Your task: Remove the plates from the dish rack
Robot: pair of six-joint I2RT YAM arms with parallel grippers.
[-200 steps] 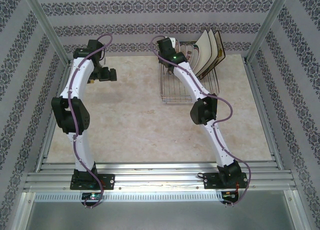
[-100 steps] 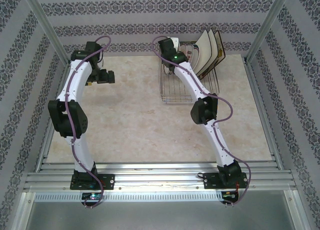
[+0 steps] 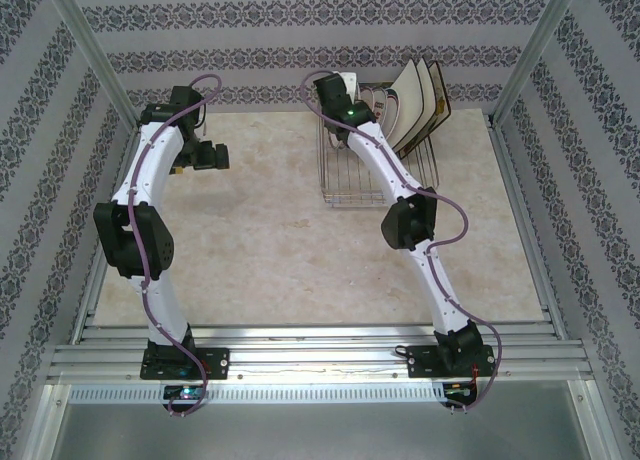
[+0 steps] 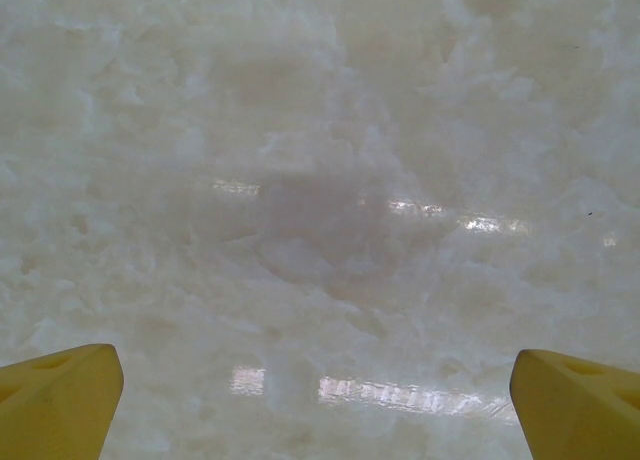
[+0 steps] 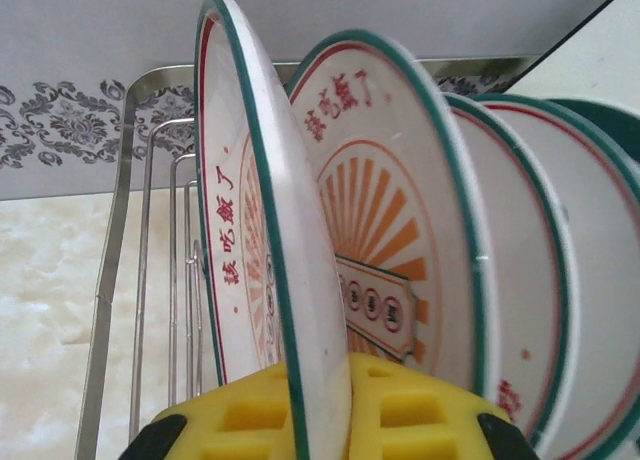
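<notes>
In the right wrist view my right gripper (image 5: 318,392) is shut on the rim of the leftmost round plate (image 5: 262,230), white with a teal rim and orange rays. One yellow pad sits on each face of it. More round plates (image 5: 400,200) stand upright just to its right in the silver wire dish rack (image 5: 140,280). From above, the right gripper (image 3: 342,92) reaches into the rack (image 3: 350,185) at its back left. Larger cream square plates (image 3: 415,105) lean in the rack's right end. My left gripper (image 3: 214,157) hangs open over bare table, its yellow fingertips (image 4: 60,400) wide apart.
The marble-look tabletop (image 3: 270,240) spreads in front of and left of the rack. Patterned walls and metal frame posts (image 3: 95,60) close in the back and sides. The rack stands against the back wall.
My right gripper's jaws have closed onto the leftmost round plate. The left arm has drawn back slightly to the left, still open.
</notes>
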